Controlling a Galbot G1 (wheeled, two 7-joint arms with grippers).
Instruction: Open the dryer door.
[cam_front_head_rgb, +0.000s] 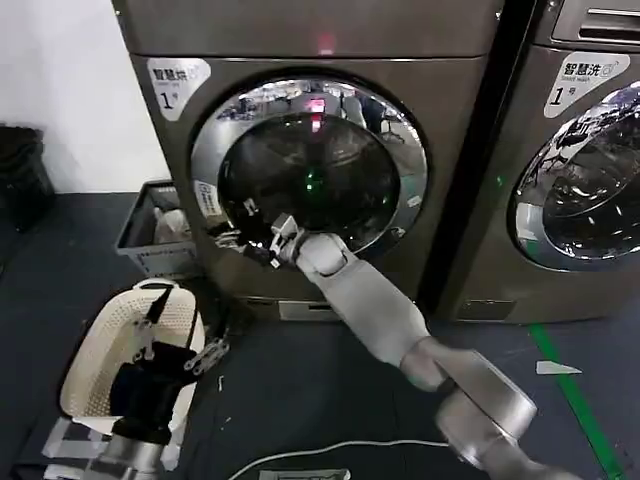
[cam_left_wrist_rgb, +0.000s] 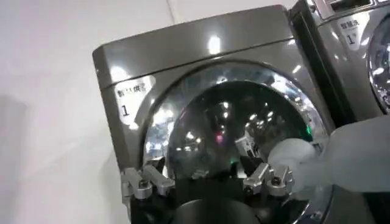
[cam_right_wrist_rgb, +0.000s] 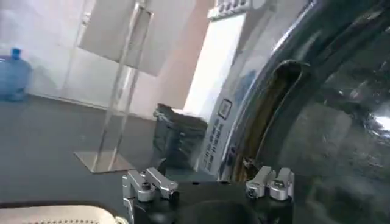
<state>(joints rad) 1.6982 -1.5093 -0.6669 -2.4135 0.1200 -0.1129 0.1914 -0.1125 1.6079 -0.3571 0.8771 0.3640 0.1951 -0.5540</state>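
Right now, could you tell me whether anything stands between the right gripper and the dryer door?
Nothing visible does: the right gripper is already at the lower-left rim of the dryer door, which looks closed.

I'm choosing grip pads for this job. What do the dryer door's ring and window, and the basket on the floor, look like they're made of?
The dryer door's ring looks like chromed metal or plated plastic: it mirrors the room brightly. The window seems to be dark glass or clear plastic, glossy with sharp reflections. The basket looks like cream matte plastic, perforated with small holes. The right hand is at the ring's lower left.
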